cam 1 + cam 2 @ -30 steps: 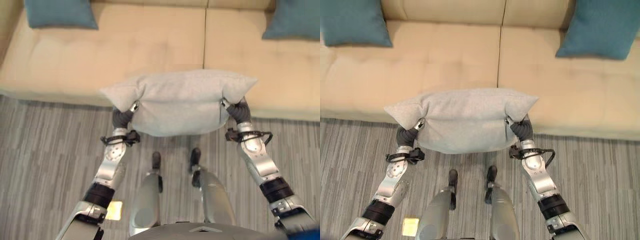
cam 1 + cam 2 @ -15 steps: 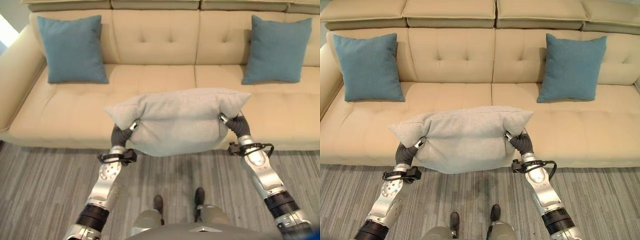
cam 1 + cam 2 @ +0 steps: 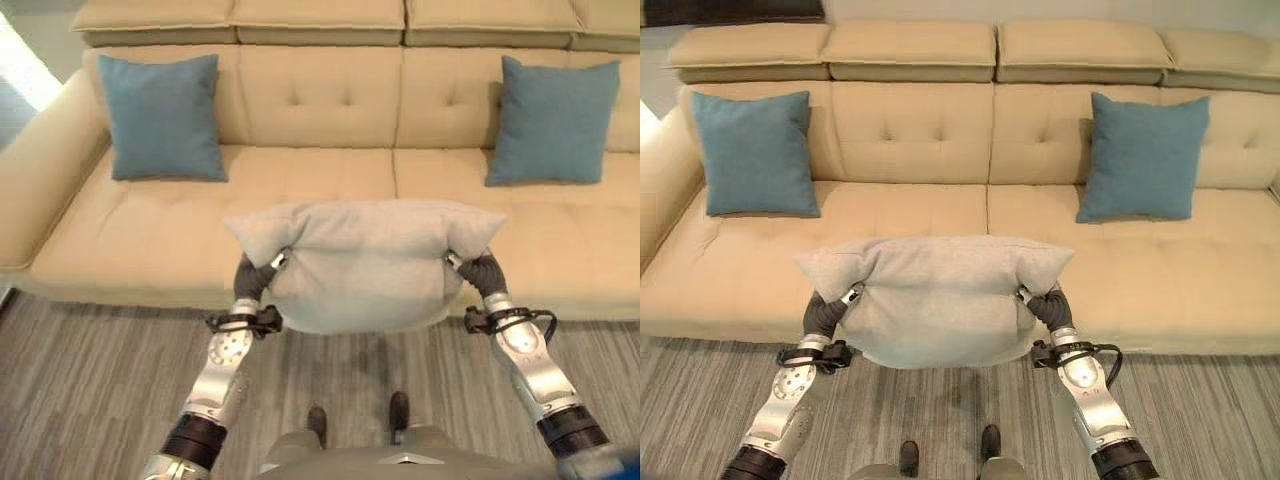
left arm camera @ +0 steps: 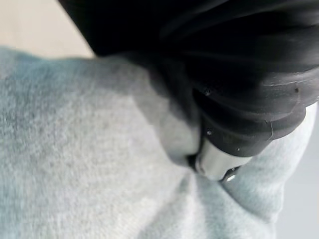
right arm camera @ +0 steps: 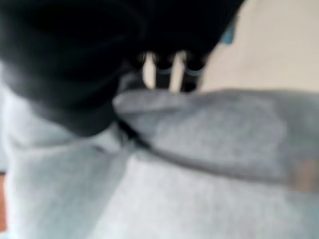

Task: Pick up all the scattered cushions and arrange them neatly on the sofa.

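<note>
Since half a second ago the camera has tipped up a little, bringing more of the sofa's headrests into sight, while the grey cushion (image 3: 935, 298) has stayed held up between both hands in front of the sofa's front edge. It hangs in the air over the front of the seat and the striped floor (image 3: 1200, 400), its long side level, touching neither. Left hand (image 3: 258, 277) is dug into the cushion's left end, the cloth bunched round its fingers, and the right hand (image 3: 478, 270) grips the right end the same way; in the wrist views the grey fabric folds tightly over each hand, so both are clenched on the cushion. Beige sofa (image 3: 940, 130) carries two more cushions: a left blue cushion (image 3: 755, 153) stands upright against the backrest near the left armrest, and a right blue cushion (image 3: 1143, 156) leans against the backrest toward the right end. Seat's middle part between them lies bare, directly beyond the held cushion.
</note>
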You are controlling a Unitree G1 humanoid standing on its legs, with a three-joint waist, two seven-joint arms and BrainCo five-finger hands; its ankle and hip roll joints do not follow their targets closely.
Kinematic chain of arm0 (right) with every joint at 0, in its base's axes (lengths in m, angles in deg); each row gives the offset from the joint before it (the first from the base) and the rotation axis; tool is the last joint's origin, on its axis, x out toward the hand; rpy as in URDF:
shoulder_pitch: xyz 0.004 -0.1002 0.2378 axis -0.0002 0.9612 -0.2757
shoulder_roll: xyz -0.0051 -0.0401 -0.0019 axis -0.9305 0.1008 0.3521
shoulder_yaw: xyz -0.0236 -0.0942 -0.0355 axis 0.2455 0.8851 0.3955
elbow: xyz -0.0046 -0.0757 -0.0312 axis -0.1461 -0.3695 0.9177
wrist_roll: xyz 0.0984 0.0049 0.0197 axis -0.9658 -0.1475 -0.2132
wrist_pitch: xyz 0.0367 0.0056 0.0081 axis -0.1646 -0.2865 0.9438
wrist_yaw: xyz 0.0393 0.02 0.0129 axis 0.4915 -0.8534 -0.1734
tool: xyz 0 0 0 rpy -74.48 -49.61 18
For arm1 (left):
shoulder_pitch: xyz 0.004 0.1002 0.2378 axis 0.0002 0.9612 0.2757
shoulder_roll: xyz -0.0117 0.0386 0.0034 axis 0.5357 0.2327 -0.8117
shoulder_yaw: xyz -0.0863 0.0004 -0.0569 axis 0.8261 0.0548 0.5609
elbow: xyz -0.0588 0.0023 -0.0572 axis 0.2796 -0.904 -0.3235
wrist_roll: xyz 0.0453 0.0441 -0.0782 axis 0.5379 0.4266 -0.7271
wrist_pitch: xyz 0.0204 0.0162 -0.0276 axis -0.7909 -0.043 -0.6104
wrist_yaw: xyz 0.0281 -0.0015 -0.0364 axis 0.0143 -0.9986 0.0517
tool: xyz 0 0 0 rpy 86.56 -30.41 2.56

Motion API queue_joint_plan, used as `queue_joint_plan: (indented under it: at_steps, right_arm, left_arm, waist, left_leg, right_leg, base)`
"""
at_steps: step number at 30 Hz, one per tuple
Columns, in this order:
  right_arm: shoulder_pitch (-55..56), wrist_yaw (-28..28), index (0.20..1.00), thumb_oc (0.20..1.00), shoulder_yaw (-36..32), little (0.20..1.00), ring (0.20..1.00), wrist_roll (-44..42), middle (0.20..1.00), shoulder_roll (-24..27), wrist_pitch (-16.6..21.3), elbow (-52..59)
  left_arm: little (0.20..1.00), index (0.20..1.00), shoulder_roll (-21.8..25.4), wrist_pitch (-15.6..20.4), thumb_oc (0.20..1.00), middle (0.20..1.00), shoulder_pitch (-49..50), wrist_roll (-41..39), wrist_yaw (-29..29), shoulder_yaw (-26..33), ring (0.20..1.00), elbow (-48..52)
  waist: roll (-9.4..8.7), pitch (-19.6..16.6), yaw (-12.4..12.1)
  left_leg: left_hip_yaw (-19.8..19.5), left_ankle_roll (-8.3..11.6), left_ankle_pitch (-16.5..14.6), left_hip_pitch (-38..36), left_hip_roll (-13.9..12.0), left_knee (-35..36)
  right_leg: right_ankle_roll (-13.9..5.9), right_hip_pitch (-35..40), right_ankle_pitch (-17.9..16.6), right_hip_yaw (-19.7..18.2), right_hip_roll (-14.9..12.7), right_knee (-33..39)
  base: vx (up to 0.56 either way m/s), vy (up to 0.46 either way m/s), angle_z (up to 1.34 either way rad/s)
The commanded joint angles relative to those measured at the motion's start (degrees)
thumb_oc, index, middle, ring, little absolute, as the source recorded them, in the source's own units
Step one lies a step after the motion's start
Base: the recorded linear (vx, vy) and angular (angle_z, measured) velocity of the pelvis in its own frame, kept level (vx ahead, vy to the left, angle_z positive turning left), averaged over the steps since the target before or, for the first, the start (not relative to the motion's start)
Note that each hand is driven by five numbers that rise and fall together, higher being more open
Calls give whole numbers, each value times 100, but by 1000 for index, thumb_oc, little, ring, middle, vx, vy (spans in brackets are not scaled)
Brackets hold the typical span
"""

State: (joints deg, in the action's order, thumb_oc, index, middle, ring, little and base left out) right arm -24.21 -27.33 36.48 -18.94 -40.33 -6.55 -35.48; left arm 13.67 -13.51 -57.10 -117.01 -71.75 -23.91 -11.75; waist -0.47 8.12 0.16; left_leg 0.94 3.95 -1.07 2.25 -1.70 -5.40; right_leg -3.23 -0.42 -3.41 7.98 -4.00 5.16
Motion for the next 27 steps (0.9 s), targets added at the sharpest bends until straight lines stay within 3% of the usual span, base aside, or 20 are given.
queue_joint_plan:
  at_steps: [1, 3, 4, 5, 7, 13, 15, 18, 22, 27]
  right_arm:
    - [-143, -60, 200, 200, -191, 200, 200, -134, 200, -5, 498, 698]
    - [-89, -66, 200, 200, -242, 200, 200, -134, 200, 8, 493, 722]
    - [-62, -65, 200, 200, -267, 200, 200, -127, 200, -10, 501, 740]
    - [-45, -3, 200, 200, -308, 200, 200, -101, 200, -12, 497, 729]
    - [-89, 59, 200, 200, -291, 200, 200, -95, 200, -44, 507, 685]
    - [-186, 33, 200, 200, -238, 200, 200, -43, 200, -194, 468, 660]
    - [-335, 27, 200, 200, -158, 200, 200, 40, 200, -266, 464, 645]
    - [-358, -7, 200, 200, -112, 200, 200, 91, 200, -329, 448, 680]
    - [-442, -46, 200, 200, -49, 200, 200, 63, 200, -311, 454, 613]
    - [-475, -33, 200, 200, -34, 200, 200, 92, 200, -270, 475, 626]
  left_arm:
    - [200, 200, 48, 451, 200, 200, -532, -192, -272, -64, 200, 453]
    - [200, 200, 56, 439, 200, 200, -507, -143, -261, -55, 200, 452]
    - [200, 200, 42, 414, 200, 200, -507, -113, -238, -74, 200, 421]
    - [200, 200, 40, 374, 200, 200, -535, -50, -229, -118, 200, 385]
    - [200, 200, 54, 372, 200, 200, -564, -20, -223, -147, 200, 368]
    - [200, 200, 101, 371, 200, 200, -456, -31, -297, -152, 200, 474]
    - [200, 200, 152, 362, 200, 200, -411, -20, -312, -158, 200, 547]
    - [200, 200, 218, 361, 200, 200, -352, 64, -315, -150, 200, 618]
    - [200, 200, 251, 389, 200, 200, -355, 68, -328, -101, 200, 605]
    - [200, 200, 219, 379, 200, 200, -457, 96, -323, -116, 200, 514]
  waist:
    - [-248, -111, 154]
    - [-249, -169, 185]
    - [-243, -212, 204]
    - [-209, -233, 203]
    - [-225, -190, 145]
    - [-203, -290, 75]
    - [-170, -223, 15]
    - [-114, -199, 6]
    - [-82, -229, 61]
    - [-131, -187, 230]
  left_leg:
    - [285, 42, 14, 342, 69, -849]
    - [408, -29, -27, 323, 24, -388]
    - [482, -39, 133, 360, 9, -23]
    - [612, 0, 570, 692, -73, 319]
    - [572, 51, 744, 876, -73, 302]
    - [548, -181, 425, 472, 112, 394]
    - [692, -386, 210, 285, 200, 309]
    - [792, -483, 66, 61, 242, 342]
    - [878, -435, 26, -220, 254, 624]
    - [753, -383, -120, -474, 370, 615]
  right_leg:
    - [-200, -1, 161, 74, 81, -365]
    - [-212, 60, 223, 104, 93, -343]
    - [-234, 84, 282, 124, 98, -357]
    - [-223, 174, 401, 148, 130, -400]
    - [-220, 237, 474, 67, 145, -448]
    - [-390, 271, 612, -108, -74, -882]
    - [-557, -25, 426, -254, -267, -1691]
    - [-590, -377, 258, -154, -386, -2160]
    - [-510, -696, 162, 166, -268, -1569]
    - [-503, -789, -47, 155, 5, -891]
  base:
    - [138, -59, 56]
    - [167, 4, 45]
    - [249, 69, 36]
    - [253, 73, 32]
    - [205, 86, 29]
    - [176, 139, -39]
    - [203, 280, -39]
    - [153, 181, -40]
    - [161, 57, -13]
    - [162, -6, 3]
